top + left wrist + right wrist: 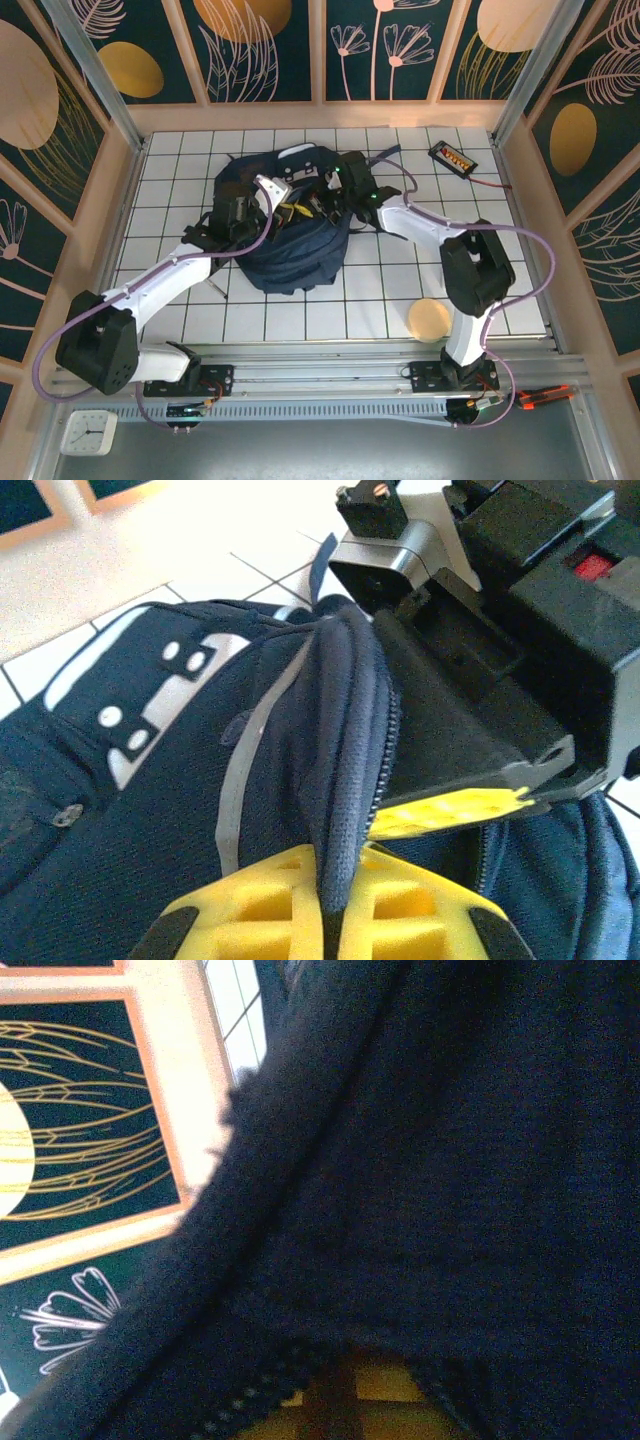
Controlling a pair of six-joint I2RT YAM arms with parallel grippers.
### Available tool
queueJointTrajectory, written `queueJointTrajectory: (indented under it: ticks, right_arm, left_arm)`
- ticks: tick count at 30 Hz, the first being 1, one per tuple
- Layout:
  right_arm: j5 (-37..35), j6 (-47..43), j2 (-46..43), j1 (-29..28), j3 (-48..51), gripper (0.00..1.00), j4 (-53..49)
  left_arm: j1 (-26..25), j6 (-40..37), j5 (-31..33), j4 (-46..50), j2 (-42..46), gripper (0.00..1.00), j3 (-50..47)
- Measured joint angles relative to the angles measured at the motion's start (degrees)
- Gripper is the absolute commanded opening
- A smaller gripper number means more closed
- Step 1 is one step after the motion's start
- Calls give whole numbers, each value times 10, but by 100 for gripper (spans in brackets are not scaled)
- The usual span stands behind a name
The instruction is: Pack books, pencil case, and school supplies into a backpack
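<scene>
Yellow ribbed fingers (250,905) of the left gripper (330,915) are clenched on a raised fold of the zip-edged rim of a large navy-blue fabric backpack (150,810) with white-grey trim patches, one finger on either side of the fold. Seen from the left wrist, the fold stands upright between them, with the zip teeth running up its right side. Just beyond it is the black body of the right gripper (320,200), which reaches down to the bag's open mouth. A bright yellow strip (450,812) shows at that mouth, and whether it is a finger or something inside the bag cannot be told. From the right wrist, dark navy cloth and a line of zip teeth lie close against the lens, and those jaws are nearly closed. From overhead, the backpack sits on the white tiled table (180,160), in the middle and towards the far side. Both arms meet over its top, the left arm from the near left and the right arm from the near right. A thin black pen (220,288) appears to lie on the tiles just beside the bag's near-left edge. A round tan disc (430,318) rests near the right arm's base, well apart from the bag. A black device with orange buttons (452,157) lies at the far right corner.
</scene>
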State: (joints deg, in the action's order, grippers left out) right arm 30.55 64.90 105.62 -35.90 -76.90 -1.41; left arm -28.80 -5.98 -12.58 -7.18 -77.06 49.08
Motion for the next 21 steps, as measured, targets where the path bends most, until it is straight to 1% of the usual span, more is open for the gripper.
queueJointTrajectory:
  ticks: [2, 5, 6, 12, 15, 16, 17, 18, 21]
  right_arm:
    - [-15, -4, 14, -3, -5, 47, 3]
    - [-42, -5, 22, -6, -5, 72, 0]
    - [-53, -7, 22, -5, -5, 75, -2]
    - [-86, -21, 7, 1, 1, 75, -1]
    - [-132, -38, -45, 2, 42, 76, -3]
    - [-147, -52, -71, 3, 57, 80, -11]
    - [-161, -66, -100, 3, 70, 89, -22]
    - [-177, -85, -136, 4, 83, 99, -30]
    - [-222, -160, -252, -2, 116, 99, -31]
  left_arm:
    - [0, 9, 11, -4, -9, 0, 3]
    - [0, 18, 24, -8, -31, 0, 20]
    - [0, 21, 30, -12, -37, 0, 27]
    - [-1, 22, 36, -16, -53, 0, 52]
    - [-9, 20, 21, -12, -70, 0, 69]
    - [-12, 17, 20, -12, -77, 0, 76]
    - [-13, 16, 18, -12, -82, 0, 81]
    - [-13, 15, 14, -12, -88, 0, 86]
    - [-11, 11, 8, -11, -102, 0, 96]
